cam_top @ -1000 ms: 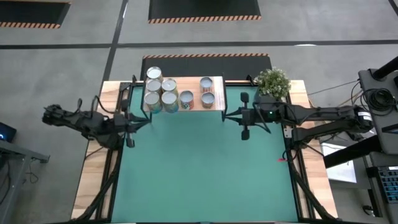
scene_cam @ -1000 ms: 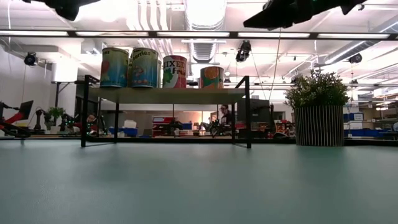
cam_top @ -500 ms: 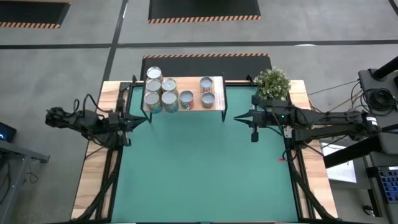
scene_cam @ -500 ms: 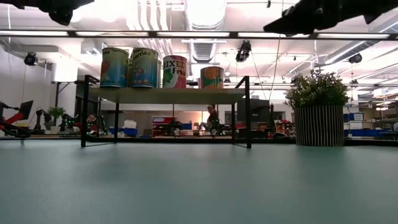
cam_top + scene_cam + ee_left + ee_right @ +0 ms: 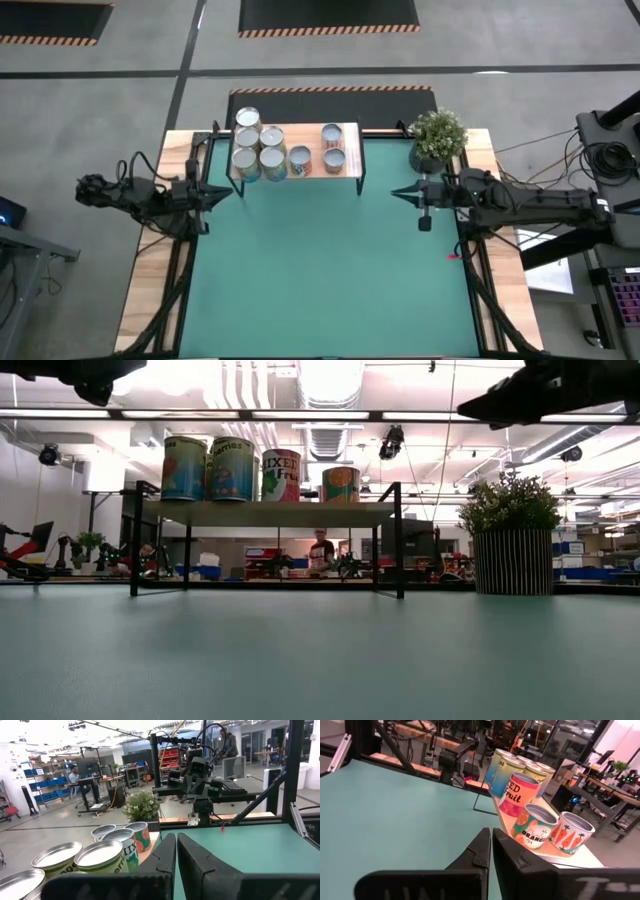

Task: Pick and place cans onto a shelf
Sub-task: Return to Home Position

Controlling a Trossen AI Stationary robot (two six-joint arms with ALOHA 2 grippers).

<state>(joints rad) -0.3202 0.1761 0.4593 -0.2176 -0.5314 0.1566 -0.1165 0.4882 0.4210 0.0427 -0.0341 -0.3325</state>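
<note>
1. Nearest in, the left claw (image 5: pixel 226 191) hangs by the worktop's (image 5: pixel 320 280) left edge. Its fingers are pressed together and hold nothing, and it has hardly shifted in the last half second.
2. Across the mat, the right claw (image 5: pixel 399 192) is also pressed together and empty. It has slid back toward the right edge and now sits just in front of the potted plant (image 5: pixel 438 135); a second ago it was further out over the green.
3. At the far edge stands the shelf (image 5: pixel 305 135), with the cans (image 5: pixel 272 162) on it exactly as before: a cluster at its left end, the rest toward the middle and right.
4. From the low view only four cans show, the others hidden behind them. Both arms are cut off at the top there.
5. Farthest back, a person (image 5: pixel 320 550) has moved left behind the shelf legs, too small to make out.
</note>
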